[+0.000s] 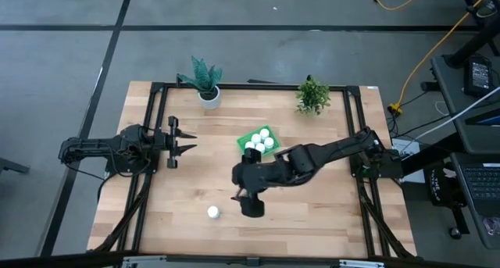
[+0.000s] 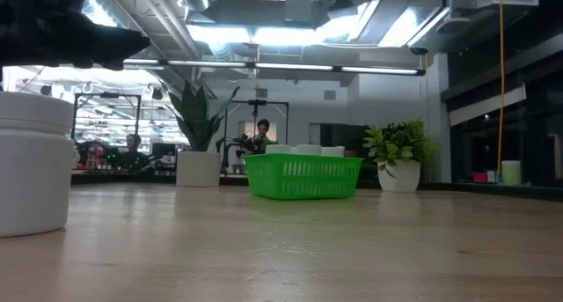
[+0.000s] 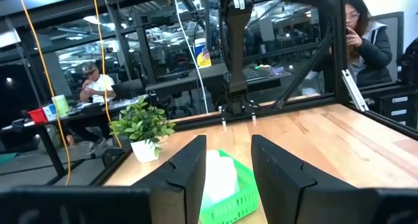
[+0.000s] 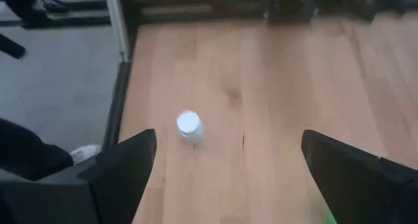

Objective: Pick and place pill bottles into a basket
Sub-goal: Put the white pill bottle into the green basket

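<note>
— Across the room, what is noted?
— Pale wood surface [image 1: 312, 213]; two potted plants [image 1: 201, 80] at its far edge; people at desks beyond.
— Your pincer?
— My right pincer [image 4: 228, 165] hangs spread wide, empty. My left pincer [image 1: 186, 141] waits, parted.
— The bottle?
— One pill bottle [image 4: 189, 127] stands upright near my right pincer, untouched. Others fill the basket [image 1: 244, 141].

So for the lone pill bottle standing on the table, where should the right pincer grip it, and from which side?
Probably across its round body just below the cap, coming straight down. The pill bottle stands upright with bare wood around it, and the open right pincer already hangs above, looking down at its cap.
</note>
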Controlling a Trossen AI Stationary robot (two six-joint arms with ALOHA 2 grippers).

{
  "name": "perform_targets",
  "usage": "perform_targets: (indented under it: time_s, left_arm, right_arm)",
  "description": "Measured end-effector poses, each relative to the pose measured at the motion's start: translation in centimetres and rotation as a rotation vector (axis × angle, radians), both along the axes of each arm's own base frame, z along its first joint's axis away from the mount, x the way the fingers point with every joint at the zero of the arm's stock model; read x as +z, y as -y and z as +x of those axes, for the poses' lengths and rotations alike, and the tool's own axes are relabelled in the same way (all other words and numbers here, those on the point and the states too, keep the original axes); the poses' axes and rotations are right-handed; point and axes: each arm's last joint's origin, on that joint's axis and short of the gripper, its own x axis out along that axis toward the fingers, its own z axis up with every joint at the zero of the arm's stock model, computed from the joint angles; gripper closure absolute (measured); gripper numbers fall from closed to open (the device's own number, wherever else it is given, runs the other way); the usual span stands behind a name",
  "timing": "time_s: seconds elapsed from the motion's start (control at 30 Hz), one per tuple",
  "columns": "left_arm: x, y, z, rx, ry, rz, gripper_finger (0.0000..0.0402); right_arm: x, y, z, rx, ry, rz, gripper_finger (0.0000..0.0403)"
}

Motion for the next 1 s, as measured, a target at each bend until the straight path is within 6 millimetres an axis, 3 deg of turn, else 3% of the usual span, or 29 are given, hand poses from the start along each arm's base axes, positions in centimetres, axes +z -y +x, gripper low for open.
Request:
perform_targets:
  time_s: [0.27,0.53,0.63,0.87,1.0]
  left_arm:
    - [-0.1,0.0,0.0,0.0,-0.007,0.0,0.0284]
    - [-0.1,0.0,0.0,0.0,-0.007,0.0,0.0282]
    - [-0.1,0.0,0.0,0.0,-0.007,0.0,0.0282]
    - [-0.1,0.0,0.0,0.0,-0.008,0.0,0.0285]
    - [-0.1,0.0,0.0,0.0,-0.008,0.0,0.0281]
  right_arm:
    - [-5.7,-1.1,4.5,0.118,-0.063,0.15,0.0021]
    - [-10.9,-1.4,7.3,0.066,-0.122,0.233,0.0021]
    - [-12.1,-1.3,8.2,0.051,-0.118,0.277,0.0021]
    - [-12.5,-1.5,9.2,0.043,-0.124,0.289,0.0021]
    - [-14.4,-1.7,9.9,0.021,-0.173,0.263,0.0021]
